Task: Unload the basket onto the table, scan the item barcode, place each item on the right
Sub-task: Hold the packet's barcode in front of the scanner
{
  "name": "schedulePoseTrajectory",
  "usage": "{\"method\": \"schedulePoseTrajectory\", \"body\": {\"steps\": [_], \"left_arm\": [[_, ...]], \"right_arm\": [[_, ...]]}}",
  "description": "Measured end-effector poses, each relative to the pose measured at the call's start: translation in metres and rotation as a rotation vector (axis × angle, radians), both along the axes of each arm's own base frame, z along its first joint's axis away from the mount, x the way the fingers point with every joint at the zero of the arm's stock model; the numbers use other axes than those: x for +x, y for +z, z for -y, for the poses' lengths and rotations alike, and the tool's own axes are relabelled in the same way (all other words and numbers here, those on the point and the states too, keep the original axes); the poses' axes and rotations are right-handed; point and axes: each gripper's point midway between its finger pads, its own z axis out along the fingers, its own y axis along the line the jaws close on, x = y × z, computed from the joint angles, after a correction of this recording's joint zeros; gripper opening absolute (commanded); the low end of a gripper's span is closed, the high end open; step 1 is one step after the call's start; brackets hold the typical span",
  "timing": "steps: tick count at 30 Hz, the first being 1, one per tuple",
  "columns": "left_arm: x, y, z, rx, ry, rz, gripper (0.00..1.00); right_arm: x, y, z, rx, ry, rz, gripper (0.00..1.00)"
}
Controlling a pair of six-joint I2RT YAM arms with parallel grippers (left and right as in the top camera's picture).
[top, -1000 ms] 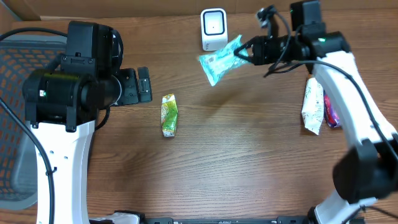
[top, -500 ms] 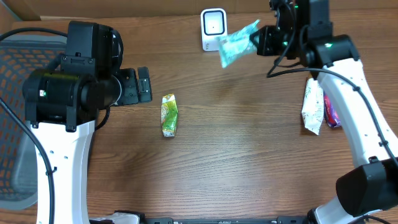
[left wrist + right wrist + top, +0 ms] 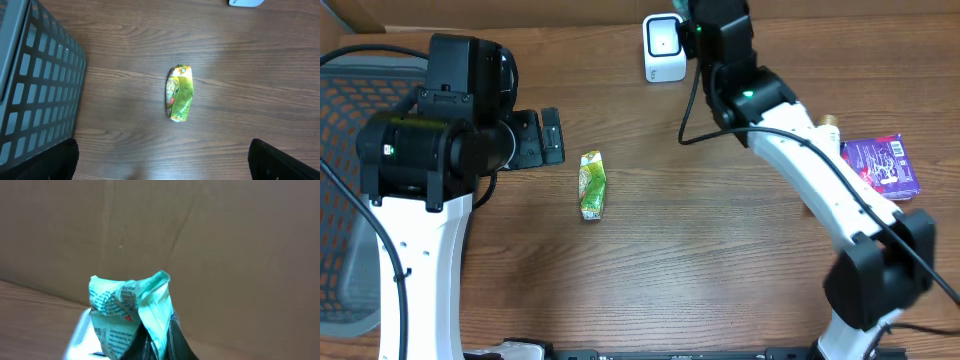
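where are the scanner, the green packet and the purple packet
scanner (image 3: 663, 45): overhead view, middle of its white body
green packet (image 3: 179, 93): left wrist view, its middle
purple packet (image 3: 883, 167): overhead view, its middle

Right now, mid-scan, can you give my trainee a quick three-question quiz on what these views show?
1. True or false: the left gripper is shut on the green packet.
2. What does the right gripper hold? A) a purple packet B) a teal packet C) nothing
3. Fill in: the right gripper has its load up beside the white ____.

Key:
1. False: it is open, and the green packet lies apart from it.
2. B
3. scanner
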Motion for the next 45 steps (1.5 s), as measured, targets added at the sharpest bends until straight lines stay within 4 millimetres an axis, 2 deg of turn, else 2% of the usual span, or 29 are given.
{"method": "schedulePoseTrajectory", "body": {"steps": [3,8,10,14,23,33,45], "left_arm": [[0.0,0.0,0.0,0.0,0.0,0.0,0.99],[0.0,0.0,0.0,0.0,0.0,0.0,1.0],[0.0,0.0,0.0,0.0,0.0,0.0,1.0],[0.0,0.0,0.0,0.0,0.0,0.0,0.99],[0.0,0.0,0.0,0.0,0.0,0.0,1.0],[0.0,0.0,0.0,0.0,0.0,0.0,1.0],[0.0,0.0,0.0,0.0,0.0,0.0,1.0]], "right_arm": [[0.015,-0.017,-0.004,-0.172,0.014,0.023,0.04],[0.035,-0.059,-0.015,-0.436,0.078,0.011,0.04],[0.042,-0.065,-0.019,-0.481,0.085,0.04,0.04],[0.053,-0.066,-0.027,-0.517,0.095,0.117,0.04],[0.06,-0.067,-0.043,-0.633,0.16,0.207,0.04],[0.069,-0.122,-0.05,-0.766,0.218,0.15,0.04],[0.07,-0.116,-0.052,-0.76,0.21,0.189,0.04]]}}
